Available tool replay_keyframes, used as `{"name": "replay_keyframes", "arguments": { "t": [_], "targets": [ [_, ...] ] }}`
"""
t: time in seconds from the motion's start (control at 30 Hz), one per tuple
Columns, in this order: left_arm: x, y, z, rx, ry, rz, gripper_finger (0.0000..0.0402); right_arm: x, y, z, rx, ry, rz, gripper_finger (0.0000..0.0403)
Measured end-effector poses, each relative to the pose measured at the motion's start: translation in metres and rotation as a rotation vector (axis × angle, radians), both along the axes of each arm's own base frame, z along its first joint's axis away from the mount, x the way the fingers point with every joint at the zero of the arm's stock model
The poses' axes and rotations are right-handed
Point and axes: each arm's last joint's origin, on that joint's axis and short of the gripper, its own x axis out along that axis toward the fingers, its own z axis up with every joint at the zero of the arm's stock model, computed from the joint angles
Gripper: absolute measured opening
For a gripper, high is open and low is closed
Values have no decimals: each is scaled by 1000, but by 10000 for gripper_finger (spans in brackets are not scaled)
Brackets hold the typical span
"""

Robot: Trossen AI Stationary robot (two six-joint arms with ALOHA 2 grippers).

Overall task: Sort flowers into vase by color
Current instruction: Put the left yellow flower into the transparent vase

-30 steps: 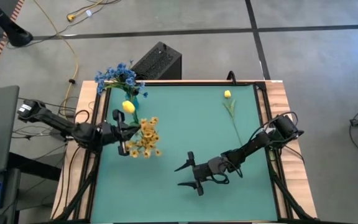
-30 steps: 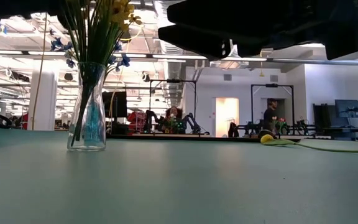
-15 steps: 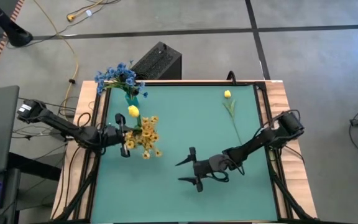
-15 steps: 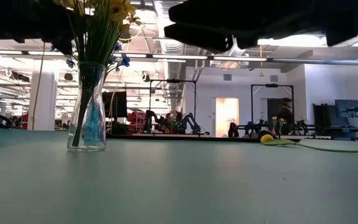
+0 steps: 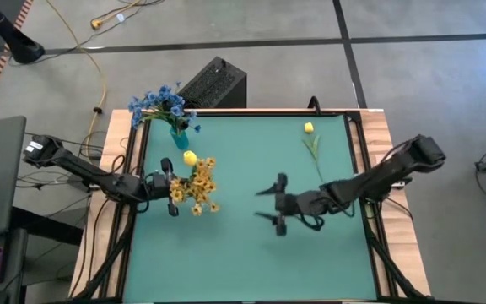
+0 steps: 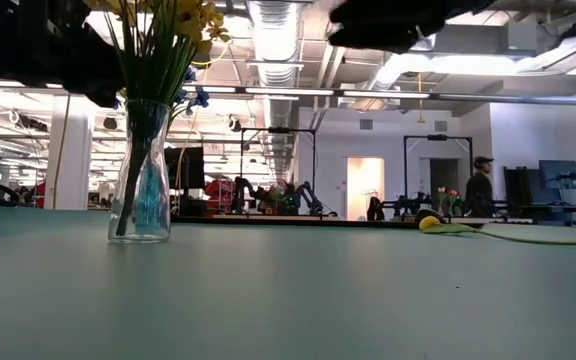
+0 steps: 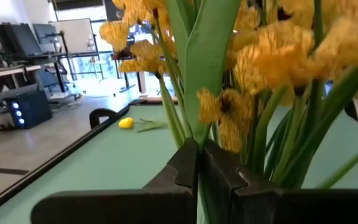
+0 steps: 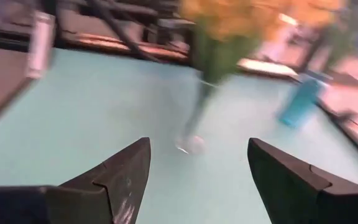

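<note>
Left arm reaches in high from the tabletop's (image 5: 251, 262) left edge, its claw (image 5: 172, 181) clamped on a green stalk beside the clear glass vase (image 6: 140, 170) of yellow small-blossom sprays (image 5: 197, 187) and 1 yellow bud (image 5: 190, 157). Right arm stretches from the right edge toward mid-tabletop, its claw (image 5: 275, 205) spread wide, holding nothing. Blue small-blossom sprays (image 5: 163, 105) stand at the far left corner. 1 single yellow bud stem (image 5: 314, 152) lies flat, far right.
</note>
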Motion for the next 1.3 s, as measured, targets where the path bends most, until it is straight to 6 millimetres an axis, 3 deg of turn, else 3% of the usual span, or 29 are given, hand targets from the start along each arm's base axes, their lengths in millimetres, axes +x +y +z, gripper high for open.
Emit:
{"name": "replay_keyframes", "arguments": {
  "t": [0.17, 0.3, 0.5, 0.73, 0.9, 1.3],
  "targets": [
    [0, 0, -3, -4, 29, -1, 0, -20, -36, 9, 24, 102, -256, 296],
    [0, 0, -5, -3, 50, -1, 0, -38, -73, 2, 137, 250, -476, 296],
    [0, 0, -6, -12, 52, -1, 0, -76, -128, -20, 292, 510, -913, 296],
    [0, 0, -6, -21, 54, -1, 0, -93, -175, -60, 457, 636, -1104, 296],
    [0, 0, -6, -27, 53, 2, 0, -103, -177, -75, 462, 738, -1139, 296],
    [0, 1, -6, -51, 46, 22, 0, -112, -150, -93, 457, 783, -1119, 296]
  ]
}}
